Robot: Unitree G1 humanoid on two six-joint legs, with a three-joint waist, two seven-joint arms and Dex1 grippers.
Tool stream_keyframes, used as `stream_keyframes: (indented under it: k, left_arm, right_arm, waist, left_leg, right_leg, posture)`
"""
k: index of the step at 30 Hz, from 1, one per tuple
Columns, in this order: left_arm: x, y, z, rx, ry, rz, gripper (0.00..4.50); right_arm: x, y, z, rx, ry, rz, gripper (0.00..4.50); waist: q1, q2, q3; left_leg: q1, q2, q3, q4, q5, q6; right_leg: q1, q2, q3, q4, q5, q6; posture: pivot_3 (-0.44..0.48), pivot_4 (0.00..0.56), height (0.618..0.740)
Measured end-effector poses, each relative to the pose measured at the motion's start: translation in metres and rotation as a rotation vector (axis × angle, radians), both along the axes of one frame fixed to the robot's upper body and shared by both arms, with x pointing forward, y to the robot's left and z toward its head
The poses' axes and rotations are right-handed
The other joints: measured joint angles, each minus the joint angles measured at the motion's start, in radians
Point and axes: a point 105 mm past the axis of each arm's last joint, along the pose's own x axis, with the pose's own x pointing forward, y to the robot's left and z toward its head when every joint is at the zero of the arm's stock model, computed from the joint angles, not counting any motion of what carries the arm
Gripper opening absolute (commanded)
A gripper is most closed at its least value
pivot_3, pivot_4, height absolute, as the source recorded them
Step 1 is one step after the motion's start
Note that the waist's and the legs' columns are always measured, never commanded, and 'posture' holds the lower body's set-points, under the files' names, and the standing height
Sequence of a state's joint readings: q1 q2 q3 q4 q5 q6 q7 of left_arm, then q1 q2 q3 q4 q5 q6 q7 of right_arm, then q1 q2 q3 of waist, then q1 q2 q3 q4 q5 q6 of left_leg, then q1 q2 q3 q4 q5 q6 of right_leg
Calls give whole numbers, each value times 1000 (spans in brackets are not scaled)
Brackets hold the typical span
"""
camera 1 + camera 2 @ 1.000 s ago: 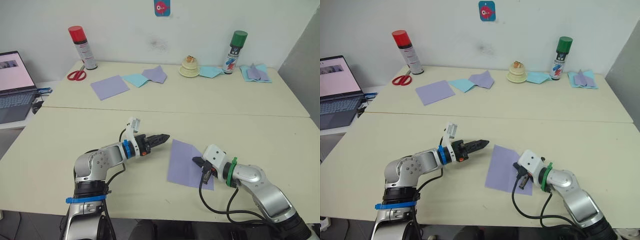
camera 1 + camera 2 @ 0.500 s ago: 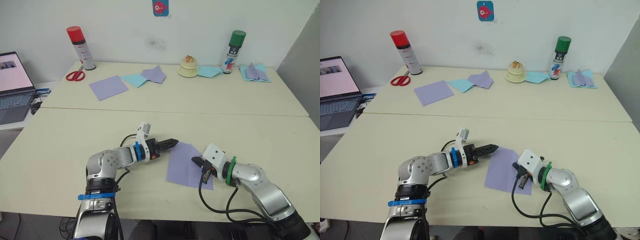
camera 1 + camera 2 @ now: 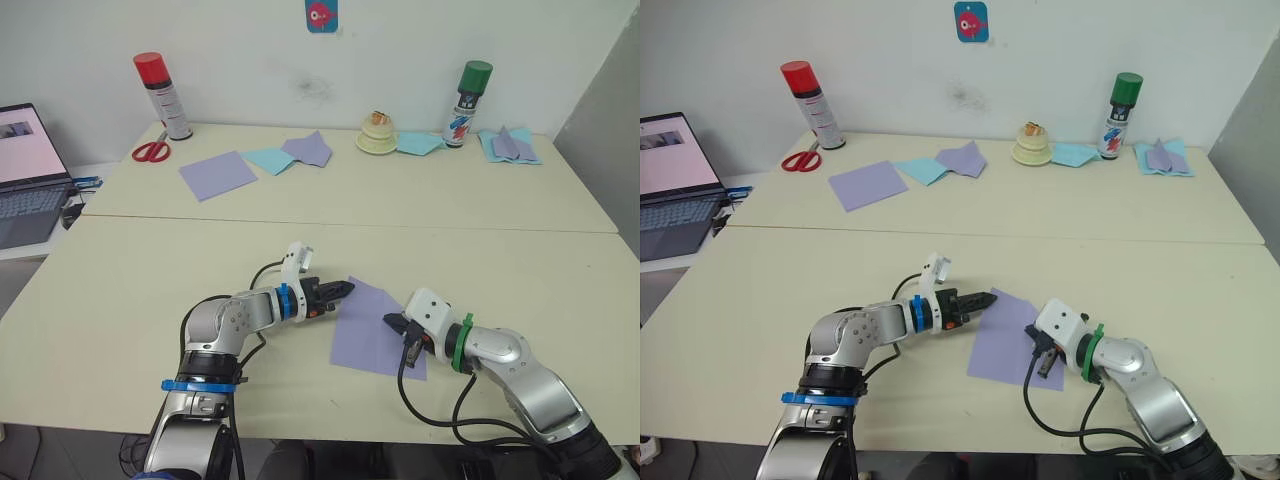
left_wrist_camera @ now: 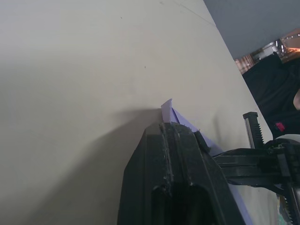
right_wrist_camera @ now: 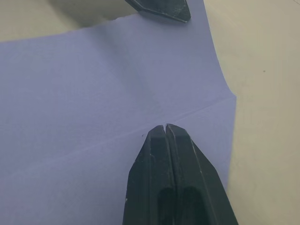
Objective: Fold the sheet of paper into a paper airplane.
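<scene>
Sitting flat on the near table (image 3: 120, 290), the sheet of paper (image 3: 372, 322) is right in front of the robot, between its two arms, with one crease running across it and the far right corner already turned in towards the crease. So we're early in the airplane, I'd say.

The right tool (image 3: 392, 321) is closed, tips together, and pressed down on the sheet right about where the crease is. My guess is it's acting as a paperweight so the sheet doesn't skate around. The left tool (image 3: 345, 288) is closed too, and it's at the far left corner of the sheet. Probably it's there to lift or push that corner over for the second diagonal fold, but that's just my read.

The head views give you the layout, but you can't tell from up there what's happening at the corner. The left wrist view fills that in: a little tip of purple corner pokes up right past the closed fingers (image 4: 176, 136), so the corner looks raised off the table there. Whether it's actually pinched I can't tell. The right wrist view shows the crease line clearly, running straight under the closed fingers (image 5: 166, 140), plus the left tool's tip at the opposite edge.

Back table (image 3: 560, 200) has more paper sheets, spray cans and scissors (image 3: 152, 151), all well apart from this.
</scene>
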State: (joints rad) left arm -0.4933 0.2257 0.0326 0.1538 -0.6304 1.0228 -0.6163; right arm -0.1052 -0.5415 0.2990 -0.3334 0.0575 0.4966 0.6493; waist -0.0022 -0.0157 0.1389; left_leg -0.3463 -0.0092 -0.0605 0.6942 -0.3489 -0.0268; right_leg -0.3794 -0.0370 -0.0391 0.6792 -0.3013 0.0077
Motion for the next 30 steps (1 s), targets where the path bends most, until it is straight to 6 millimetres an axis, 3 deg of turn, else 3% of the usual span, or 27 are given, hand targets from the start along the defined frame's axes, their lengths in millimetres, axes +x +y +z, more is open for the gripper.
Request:
stream_keyframes:
  k: [5,15,21,30]
  left_arm:
    - [-1,0,5,78,-86,-65,31]
    - [-6,-24,21,400,-487,-338,31]
    - [-19,-35,11,538,-664,-499,31]
    - [-26,-39,-8,602,-754,-583,31]
  right_arm:
    - [-1,0,0,1,0,-2,0]
    - [-1,0,0,2,-3,-7,0]
    - [-2,0,0,1,0,-13,0]
    - [-3,0,0,3,2,-18,0]
  waist:
    - [0,0,0]
    - [1,1,1]
    - [1,3,2]
    - [1,3,2]
  left_leg:
    - [0,0,0,-1,0,0]
    - [0,0,0,-2,0,-1]
    - [0,0,0,-2,0,0]
    - [-1,0,0,-2,-2,3]
  right_leg:
    - [0,0,0,-1,0,0]
    - [0,0,0,-2,0,0]
    - [0,0,0,-2,0,0]
    - [0,0,0,-2,0,0]
  posture:
    - [0,150,717]
    - [0,150,717]
    - [0,150,717]
    - [0,150,717]
